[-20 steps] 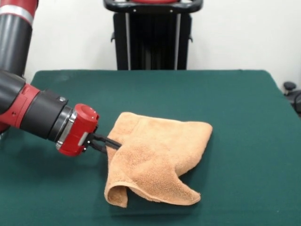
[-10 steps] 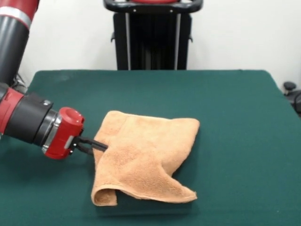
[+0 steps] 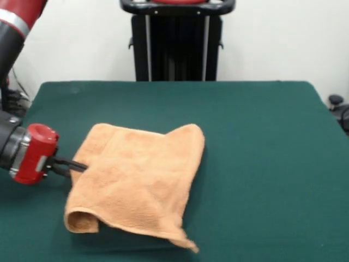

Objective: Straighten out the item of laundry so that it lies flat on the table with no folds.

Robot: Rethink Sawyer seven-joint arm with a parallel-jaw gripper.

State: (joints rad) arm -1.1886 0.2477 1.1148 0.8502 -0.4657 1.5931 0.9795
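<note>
Green table [image 3: 262, 142] is seen filling most of the front view; used as ref for all positions. Orange-tan towel [image 3: 136, 183] is laid on the table's left-centre part in this view, closer to the near edge than the far one. Not flat: near-left corner is rolled under into a small tube, near-right corner is drawn out to a ragged point, far-right corner is bulged up slightly, and faint creases are seen across the top face. No stripes or label can be made out. Red/black arm is seen low over the table's left edge, approx. horizontal. Gripper [image 3: 82, 166] is pointed right, black fingers [image 3: 65, 163] clenched on the towel's left edge, about mid-height of that edge; tips are hidden by the cloth.
</note>
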